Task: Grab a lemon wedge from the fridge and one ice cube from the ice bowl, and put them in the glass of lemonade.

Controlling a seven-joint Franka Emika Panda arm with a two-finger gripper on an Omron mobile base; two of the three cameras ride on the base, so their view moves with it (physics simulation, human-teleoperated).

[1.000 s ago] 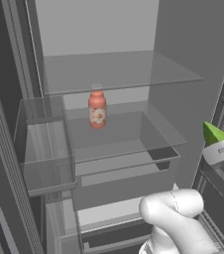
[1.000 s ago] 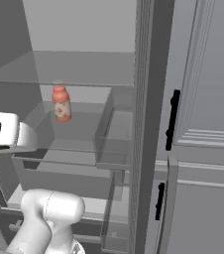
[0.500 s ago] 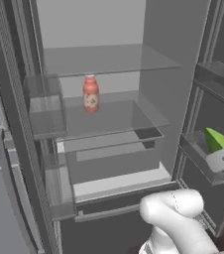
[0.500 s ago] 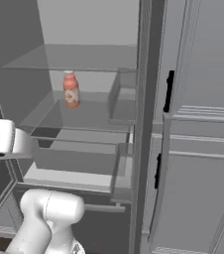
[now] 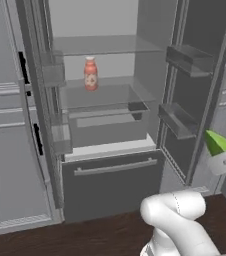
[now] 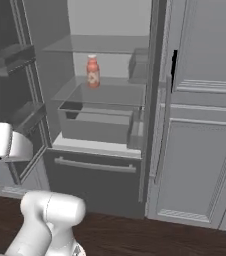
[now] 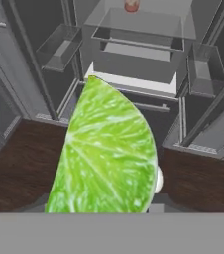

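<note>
Jaws are closed on the lemon wedge [image 7: 106, 154], which fills the hand view with its green-yellow cut face; the gripper [image 5: 224, 156] itself is plainly visible at the right edge of the left base view, outside the fridge [image 5: 110, 100]. Both fridge doors stand open. A pink-labelled bottle [image 5: 90, 73] stands upright on the middle shelf [image 5: 105, 92], toward its left end, well apart from the wedge. The dark wooden floor [image 6: 160, 235] lies in front of the bottom drawer [image 5: 112, 182].

Judgement: the wedge is secured and the step in hand is carrying it to the glass of lemonade. The grip should be kept firm and level, the wedge kept clear of the right door bins [image 5: 180, 120] while turning away, and released only directly above the glass.
</note>
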